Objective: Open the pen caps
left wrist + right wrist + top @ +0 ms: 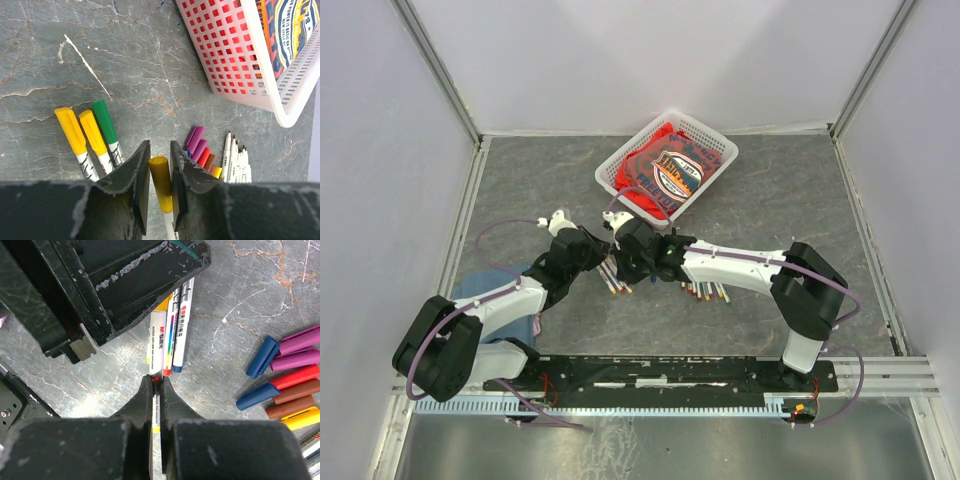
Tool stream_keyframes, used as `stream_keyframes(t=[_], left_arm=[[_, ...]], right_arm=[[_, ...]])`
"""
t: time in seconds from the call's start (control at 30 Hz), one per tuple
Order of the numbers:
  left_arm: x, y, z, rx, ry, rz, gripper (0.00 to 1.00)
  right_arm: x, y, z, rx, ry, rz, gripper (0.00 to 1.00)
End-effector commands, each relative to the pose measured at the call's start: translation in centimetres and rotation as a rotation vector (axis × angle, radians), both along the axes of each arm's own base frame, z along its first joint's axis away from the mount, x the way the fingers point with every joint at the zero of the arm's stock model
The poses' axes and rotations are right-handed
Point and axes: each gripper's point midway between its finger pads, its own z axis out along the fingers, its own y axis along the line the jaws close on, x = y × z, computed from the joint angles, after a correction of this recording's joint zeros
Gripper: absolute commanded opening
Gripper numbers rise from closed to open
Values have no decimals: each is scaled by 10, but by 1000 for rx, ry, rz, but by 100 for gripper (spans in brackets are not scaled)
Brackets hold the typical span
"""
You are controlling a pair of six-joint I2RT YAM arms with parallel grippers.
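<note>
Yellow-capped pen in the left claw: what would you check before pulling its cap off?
1. Left gripper closed on the yellow cap: ok.
2. Right gripper shut on the white barrel: ok.
3. Cap and barrel belong together: ok.
4. Loose caps lie clear of both grippers: ok.
5. White basket stands off to the side: ok.

The surface (125,60) looks like grey stone, matt, veined and scratched pale. The basket (235,75) is white moulded plastic lattice, faintly glossy; the cloth (292,25) inside has a printed design. The pen caps (295,377) are smooth, satiny plastic, the yellow cap (161,180) too. Each pen barrel (180,325) is glossy white plastic. The left gripper (160,148) has matt black jaws, scuffed grey at the edges.
</note>
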Motion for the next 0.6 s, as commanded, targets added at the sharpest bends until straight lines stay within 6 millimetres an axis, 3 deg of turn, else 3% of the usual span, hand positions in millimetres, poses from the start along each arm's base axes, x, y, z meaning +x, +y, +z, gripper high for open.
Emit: stream_keyframes(t=[0.0,0.07,0.13,0.3,0.57], left_arm=[[14,-8,28,-72,-68,10,16],[14,-9,29,-78,-73,3,4],[13,-11,33,-96,-93,-12,3],[10,-27,51,-194,-185,-90,3],[7,-43,70,-286,-253,-174,3]], right_arm=[[2,6,29,73,-47,2,1],[2,5,30,72,-52,1,1],[3,4,31,74,-59,-4,2],[5,4,38,100,-69,-16,30],[13,3,45,187,-37,-35,33]])
